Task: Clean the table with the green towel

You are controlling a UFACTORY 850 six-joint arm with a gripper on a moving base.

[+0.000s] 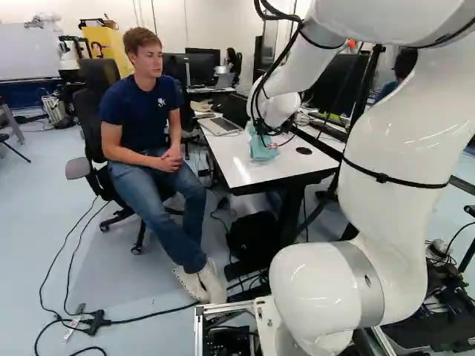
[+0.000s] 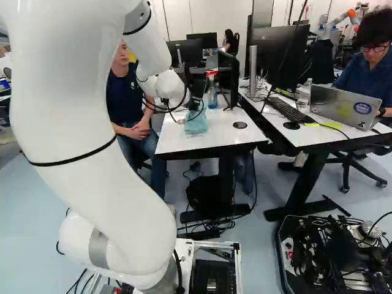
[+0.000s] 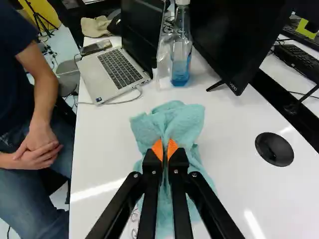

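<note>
Open laptop (image 3: 112,72) w/ cable (image 3: 118,101), blk monitor (image 3: 234,42)

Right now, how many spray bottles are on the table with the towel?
1. The spray bottle stands beyond the towel in my hand, between the open laptop and the black monitor. Another could be hidden behind that monitor.

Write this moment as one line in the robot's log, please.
gripper: shut on green towel | towel: bunched, touching white table | spray bottle: upright beyond towel | laptop: open

Towel (image 3: 187,119) on table (image 3: 104,149) — bottle (image 3: 180,62) behind it, between laptop (image 3: 117,72) and monitor (image 3: 234,40).
</note>
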